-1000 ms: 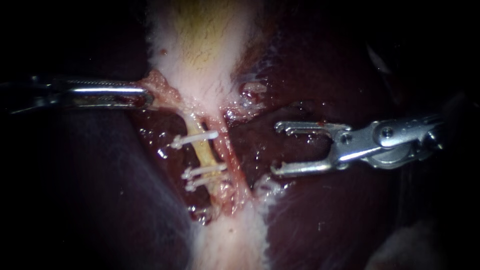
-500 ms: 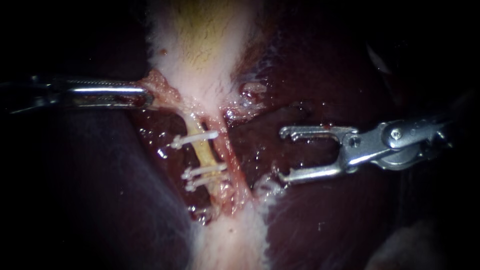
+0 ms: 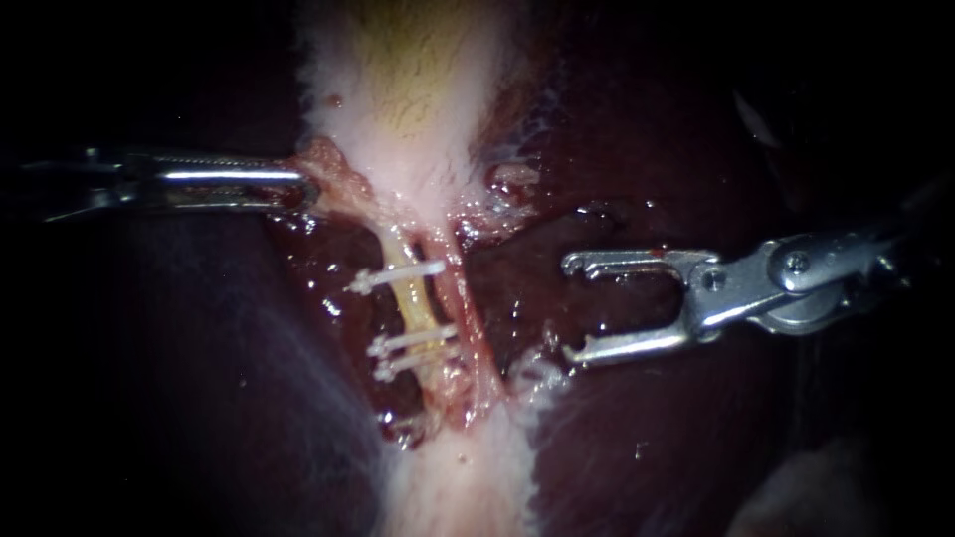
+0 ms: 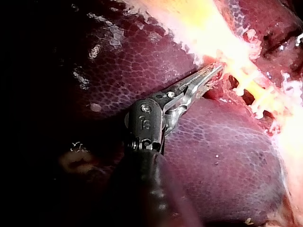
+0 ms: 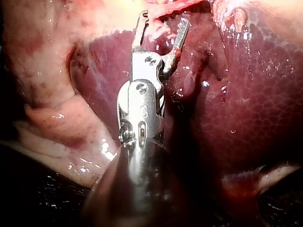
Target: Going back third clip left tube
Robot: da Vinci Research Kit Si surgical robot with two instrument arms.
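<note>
The yellowish left tube (image 3: 410, 303) carries three white clips: one high up (image 3: 398, 275) and two close together lower down (image 3: 414, 339) (image 3: 410, 360). Beside it runs the reddish right tube (image 3: 460, 298). My right instrument (image 3: 569, 308) stands to the right of both tubes, apart from them, jaws open and empty; the right wrist view shows the same forked jaws (image 5: 163, 21) over wet liver. My left instrument (image 3: 298, 184) is shut on a reddish fold at the edge of the gallbladder (image 3: 418, 99), also seen in the left wrist view (image 4: 213, 73).
Dark red liver (image 3: 637, 438) lies on both sides of the tubes and under both shafts. Pale fatty tissue (image 3: 458, 477) continues below the clips. A small wet pool (image 3: 403, 428) sits at the lower end of the tubes.
My right instrument has drawn back a little to the right, away from the tubes, its jaws still open. The left instrument keeps its hold; the clips have not shifted on the tube.
</note>
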